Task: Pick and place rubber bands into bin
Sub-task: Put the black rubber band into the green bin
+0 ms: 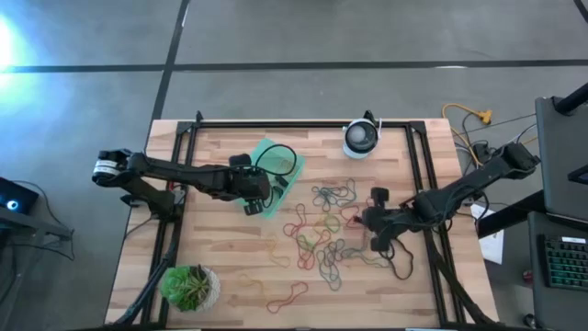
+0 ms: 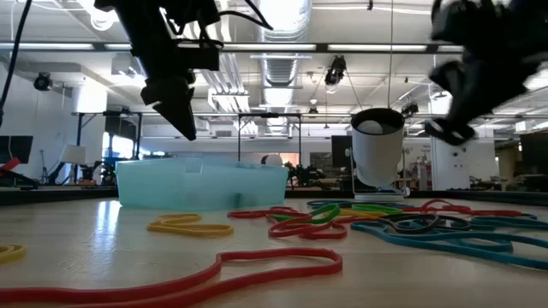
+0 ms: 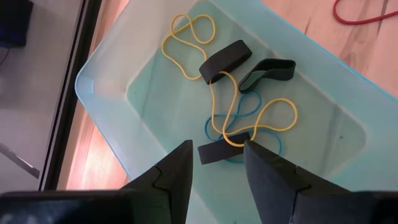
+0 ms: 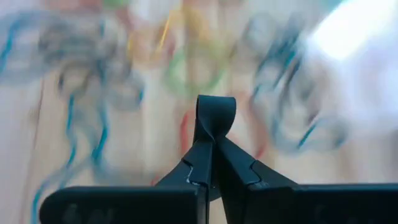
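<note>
The teal bin [image 1: 278, 168] stands at the table's far left-middle; in it lie a yellow band [image 3: 211, 93], black bands [image 3: 225, 60] and a blue one. My left gripper [image 3: 216, 163] hangs open just above the bin's near end [image 1: 253, 198], touching nothing. A loose pile of coloured rubber bands [image 1: 326, 230] lies on the table's middle. My right gripper [image 4: 211, 146] is shut on a black band at the pile's right side [image 1: 370, 221], above the tabletop in the low view [image 2: 451, 128]. My right gripper pinches a wide black band between its two fingers. A short folded loop of the band [image 4: 216, 112] sticks out beyond the fingertips. The fingers slant downward from the table's right side. The rest of the band is hidden behind the fingers.
A white-and-black round device [image 1: 361, 138] stands at the far edge, right of the bin. A potted plant [image 1: 190, 287] sits at the near left corner. Single red [image 1: 287, 296] and yellow bands lie near the front. Black rails run along the table's sides.
</note>
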Motion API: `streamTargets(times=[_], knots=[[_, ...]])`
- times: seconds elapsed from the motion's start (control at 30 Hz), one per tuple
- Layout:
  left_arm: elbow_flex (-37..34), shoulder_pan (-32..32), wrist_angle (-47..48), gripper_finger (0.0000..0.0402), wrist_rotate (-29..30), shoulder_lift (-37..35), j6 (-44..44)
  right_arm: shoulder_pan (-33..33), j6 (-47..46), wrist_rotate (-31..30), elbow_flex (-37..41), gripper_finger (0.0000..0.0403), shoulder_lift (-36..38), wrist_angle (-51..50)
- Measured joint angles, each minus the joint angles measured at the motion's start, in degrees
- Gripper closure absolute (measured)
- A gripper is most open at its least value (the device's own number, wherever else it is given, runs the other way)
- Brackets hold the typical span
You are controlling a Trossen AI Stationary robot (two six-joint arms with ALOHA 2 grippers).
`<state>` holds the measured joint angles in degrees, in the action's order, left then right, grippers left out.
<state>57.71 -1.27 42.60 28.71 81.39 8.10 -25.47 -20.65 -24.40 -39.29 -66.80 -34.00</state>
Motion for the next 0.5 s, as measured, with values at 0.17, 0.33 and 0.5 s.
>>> streamTargets(times=[0.17, 0.33, 0.5], knots=[[0.17, -1.8, 0.03, 0.0273, 0.01, -1.57, -0.04, 2.11, 12.61, -5.6, -4.04, 0.0394, -0.01, 10.97], [0.44, -7.16, -0.17, 0.0273, 0.0, -4.73, 0.45, 7.09, 22.21, -5.58, -5.98, 0.0394, -0.12, 22.18], [0.37, -14.76, -0.47, 0.0273, -0.14, -7.68, 3.59, 13.89, 26.0, -2.13, -6.32, 0.0394, -0.16, 27.49]])
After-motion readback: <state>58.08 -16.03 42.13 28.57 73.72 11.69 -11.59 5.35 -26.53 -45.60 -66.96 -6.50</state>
